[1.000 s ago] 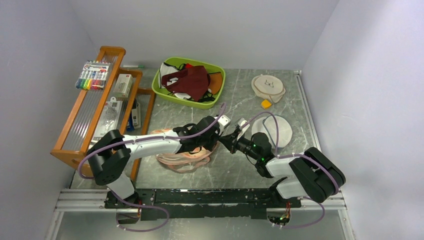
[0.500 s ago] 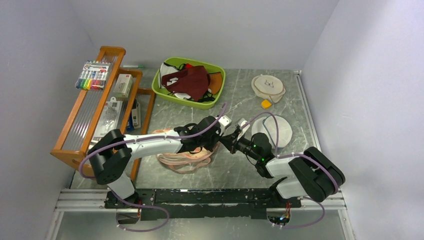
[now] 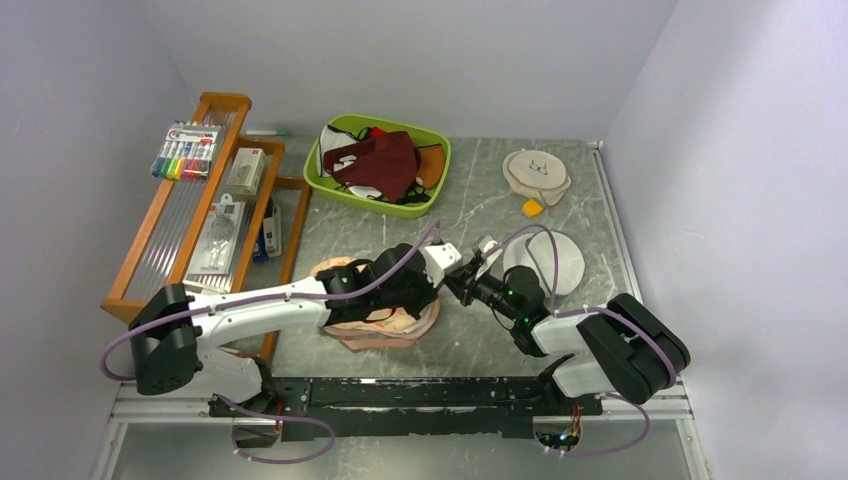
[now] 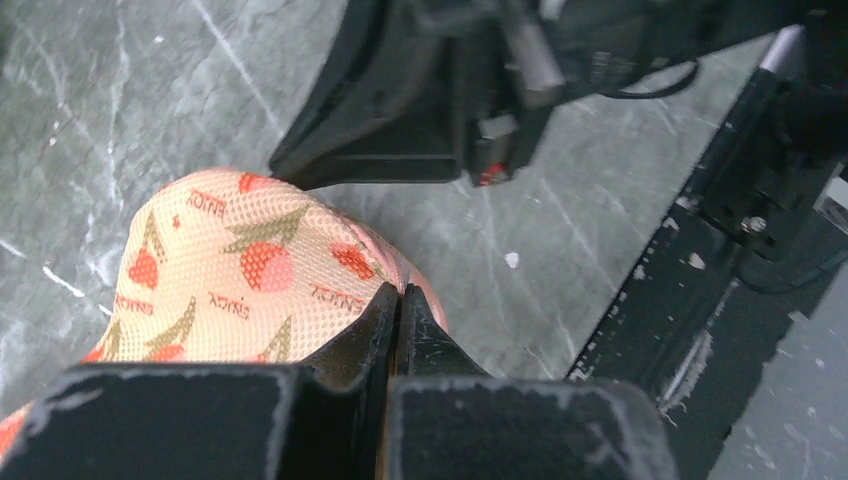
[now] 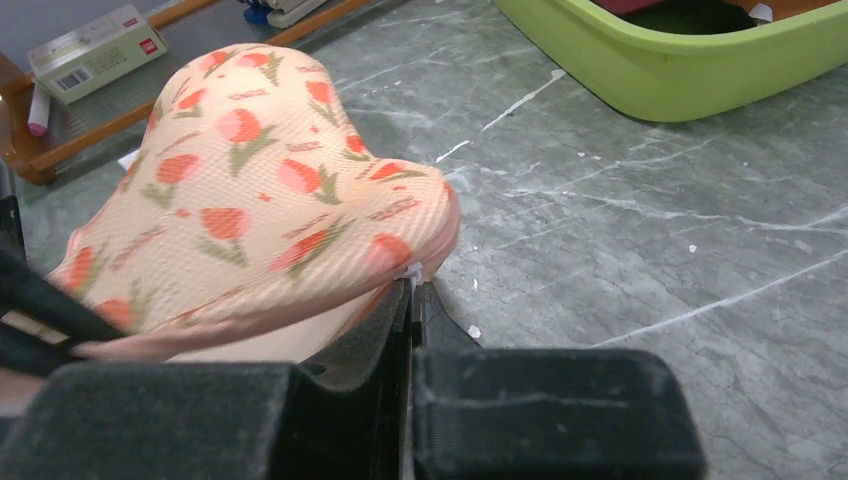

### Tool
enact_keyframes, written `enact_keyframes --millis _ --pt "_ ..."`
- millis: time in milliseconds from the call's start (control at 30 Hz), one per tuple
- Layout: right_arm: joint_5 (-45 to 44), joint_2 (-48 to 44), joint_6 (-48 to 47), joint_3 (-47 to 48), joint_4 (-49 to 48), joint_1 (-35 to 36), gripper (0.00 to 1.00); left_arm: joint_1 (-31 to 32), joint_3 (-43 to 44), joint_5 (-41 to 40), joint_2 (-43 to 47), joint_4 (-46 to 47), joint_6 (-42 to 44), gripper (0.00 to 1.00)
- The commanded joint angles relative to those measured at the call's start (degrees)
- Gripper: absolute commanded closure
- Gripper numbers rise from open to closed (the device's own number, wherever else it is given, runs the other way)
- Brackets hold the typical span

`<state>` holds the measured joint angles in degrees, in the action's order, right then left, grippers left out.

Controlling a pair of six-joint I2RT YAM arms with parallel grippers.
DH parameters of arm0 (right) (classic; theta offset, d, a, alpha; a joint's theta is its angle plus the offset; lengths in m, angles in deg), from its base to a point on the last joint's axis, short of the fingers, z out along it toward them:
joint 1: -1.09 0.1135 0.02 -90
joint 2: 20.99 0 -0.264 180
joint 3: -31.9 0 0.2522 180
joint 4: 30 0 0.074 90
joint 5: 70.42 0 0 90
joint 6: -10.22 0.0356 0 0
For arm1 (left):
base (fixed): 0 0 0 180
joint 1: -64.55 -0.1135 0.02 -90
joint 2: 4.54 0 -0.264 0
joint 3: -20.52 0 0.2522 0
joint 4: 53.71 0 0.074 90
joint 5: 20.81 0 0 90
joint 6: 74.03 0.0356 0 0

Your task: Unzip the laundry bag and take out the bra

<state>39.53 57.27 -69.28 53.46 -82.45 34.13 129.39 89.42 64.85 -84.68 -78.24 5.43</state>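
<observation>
Two claws pinched shut at one spot: the right-hand end of the laundry bag (image 3: 395,328), lying lower middle of the overhead view on the worktop (image 3: 470,200), long axis left-right. Left claw (image 4: 398,296) grips the pink edging (image 5: 450,215), right claw (image 5: 412,288) nips the rim beside it, maybe the zip pull. Zip has to run leftwards from there, I reckon. No bra showing.

Top: overhead, looking down, far above the laundry bag (image 3: 392,330).
Left wrist: close over bag.
Right wrist: close, low beside bag.
Shared: bag.
</observation>
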Motion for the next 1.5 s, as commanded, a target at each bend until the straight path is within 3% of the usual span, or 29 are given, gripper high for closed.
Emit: enact_keyframes --millis 0,500,667,867,1167,1333,1467 --pt "-1.9 0.1 -0.2 -0.6 -1.9 -0.3 1.0 3.0 0.2 3.6 3.4 0.9 2.2 0.93" --pt "-3.6 0.3 -0.2 0.0 -0.1 -0.4 1.0 5.0 -9.6 7.0 10.8 4.9 2.0 0.93" --pt "-4.5 -2.0 -1.8 -0.1 2.7 -0.4 1.0 5.0 -11.3 4.5 9.1 6.3 0.0 0.93" --pt "-1.6 0.0 -1.8 -1.8 -4.7 -0.3 1.0 5.1 -6.8 -5.5 1.3 1.1 -3.2 0.8" --pt "-1.3 -2.1 -2.7 -0.9 -0.5 -0.3 1.0 5.0 -6.6 -7.4 2.7 -0.9 -7.3 0.62" --pt "0.1 -1.5 -1.9 -0.2 -0.5 -0.3 1.0 5.0 -9.8 -7.8 6.5 0.6 -12.5 0.37" --pt "3.0 0.1 -0.6 0.5 -1.5 -0.3 1.0 4.9 -11.1 -8.3 7.8 2.5 -14.0 0.28"
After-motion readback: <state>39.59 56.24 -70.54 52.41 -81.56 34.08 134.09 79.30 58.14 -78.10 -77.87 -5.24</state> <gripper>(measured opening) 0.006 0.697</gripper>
